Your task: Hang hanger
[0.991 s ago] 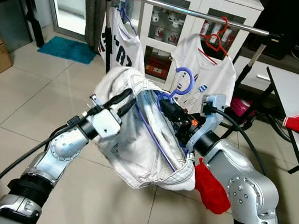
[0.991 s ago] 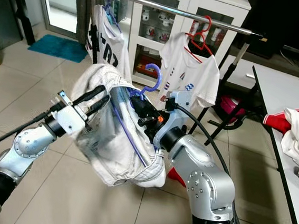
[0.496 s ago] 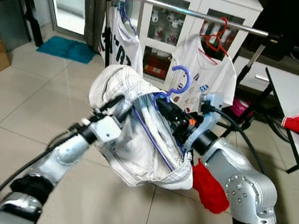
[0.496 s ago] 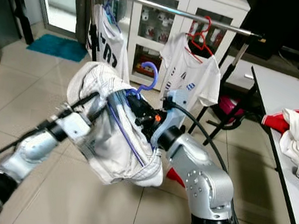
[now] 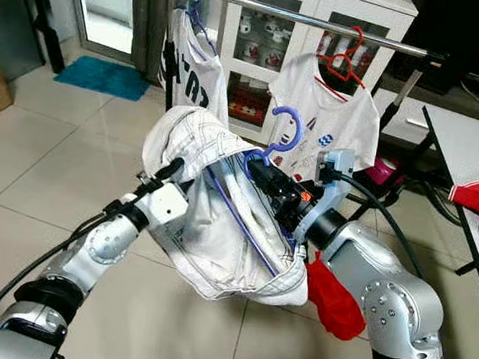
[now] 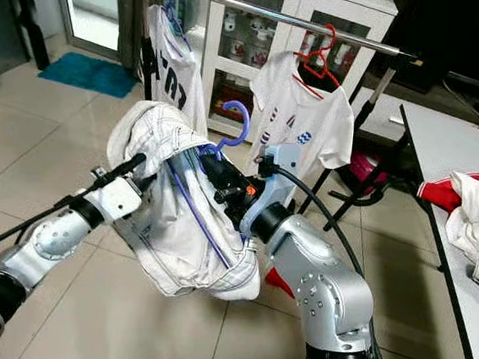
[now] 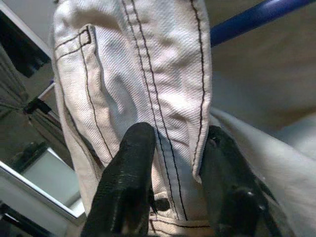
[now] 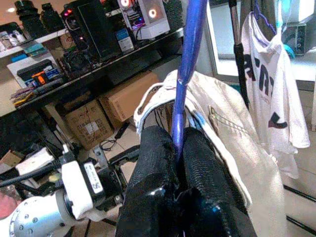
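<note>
The right gripper [image 8: 180,148] has its jaws clenched on the blue hanger [image 5: 282,133] — hook rising above them, below the rail [image 5: 322,22]. The left gripper [image 7: 170,158] is at the white garment [image 5: 210,219] draped on that hanger, jaws open around a stitched fold.

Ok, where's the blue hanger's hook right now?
In the left eye view the blue hanger's hook pokes up mid-frame above the white garment, short of the clothes rail, with the right end effector clamping the hanger below it.
</note>
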